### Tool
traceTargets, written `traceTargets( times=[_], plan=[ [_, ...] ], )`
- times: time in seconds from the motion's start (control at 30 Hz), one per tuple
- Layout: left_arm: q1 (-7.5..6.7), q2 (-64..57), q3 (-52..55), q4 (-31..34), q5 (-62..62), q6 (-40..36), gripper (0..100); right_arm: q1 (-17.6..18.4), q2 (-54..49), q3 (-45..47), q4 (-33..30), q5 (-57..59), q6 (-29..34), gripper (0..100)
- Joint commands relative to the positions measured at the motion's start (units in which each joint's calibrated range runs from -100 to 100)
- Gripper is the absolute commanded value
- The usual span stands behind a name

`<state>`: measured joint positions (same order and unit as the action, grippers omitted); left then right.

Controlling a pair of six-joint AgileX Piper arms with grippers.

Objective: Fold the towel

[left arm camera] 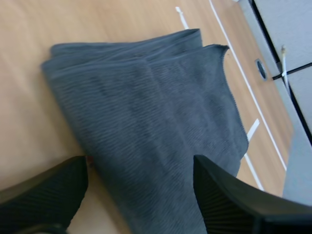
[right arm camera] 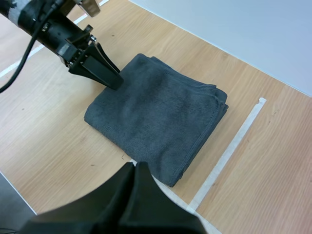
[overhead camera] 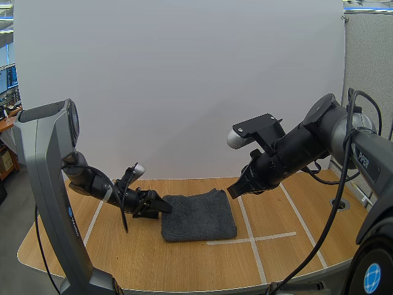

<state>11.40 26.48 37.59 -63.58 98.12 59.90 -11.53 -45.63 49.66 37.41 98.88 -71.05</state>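
Towel (overhead camera: 199,216) is looking fully folded. Left gripper (overhead camera: 164,208) is being held spread at its edge, right gripper (overhead camera: 233,192) pressed together above.

A wooden table (overhead camera: 184,258) bears white tape lines (overhead camera: 252,238) and a round hole (overhead camera: 339,203).

I'm driving in a robotics lab set up in an office space. The wooden table (overhead camera: 184,261) is marked with white tape lines (overhead camera: 252,239), with a plain white screen (overhead camera: 184,86) behind it. There's a grey partition (overhead camera: 367,58) on the right and a desk with monitors (overhead camera: 7,78) at far left.
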Motion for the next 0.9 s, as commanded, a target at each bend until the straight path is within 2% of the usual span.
traceTargets(
  times=[0.0, 0.3, 0.4, 0.43, 0.47, 0.5, 0.53, 0.67, 0.7, 0.87],
  plan=[
    [-2.11, 0.86, 0.06, -0.53, -0.76, 0.27, 100, -0.27, -0.83, -0.10, -1.21, 1.12, 0.56, 0],
    [-6.32, 0.86, 0.06, -2.07, -4.42, -0.05, 100, -0.27, -0.83, -0.10, -1.21, 1.12, 0.56, 0],
    [-7.22, 0.86, 0.06, -2.07, -5.69, -0.05, 100, -0.27, -0.83, -0.10, -1.21, 1.12, 0.56, 0],
    [-7.38, 0.86, 0.06, -2.07, -5.89, 0.06, 97, -0.27, -0.83, -0.10, -1.21, 1.12, 0.56, 0],
    [-7.47, 0.86, 0.06, -2.07, -5.89, 0.21, 85, -0.27, -0.83, -0.10, -1.21, 1.12, 0.56, 0],
    [-7.47, 0.86, 0.06, -2.07, -5.89, 0.21, 79, -0.27, -0.83, -0.10, -1.21, 1.12, 0.56, 0],
    [-7.47, 0.86, 0.06, -2.07, -5.89, 0.21, 65, -0.27, -0.83, -0.10, -1.21, 1.12, 0.56, 0],
    [-7.47, 0.86, 0.06, -2.44, -5.89, 1.21, 4, -0.27, -0.83, -0.10, -1.21, 1.12, 0.56, 0],
    [-7.47, 0.86, 0.06, -2.72, -5.89, 1.57, 0, -0.27, -0.83, -0.10, -1.21, 1.12, 0.56, 0],
    [-7.40, 0.86, -0.74, -4.27, -3.09, 2.11, 0, -0.27, -0.83, -0.10, -1.21, 1.12, 0.56, 0]
  ],
)
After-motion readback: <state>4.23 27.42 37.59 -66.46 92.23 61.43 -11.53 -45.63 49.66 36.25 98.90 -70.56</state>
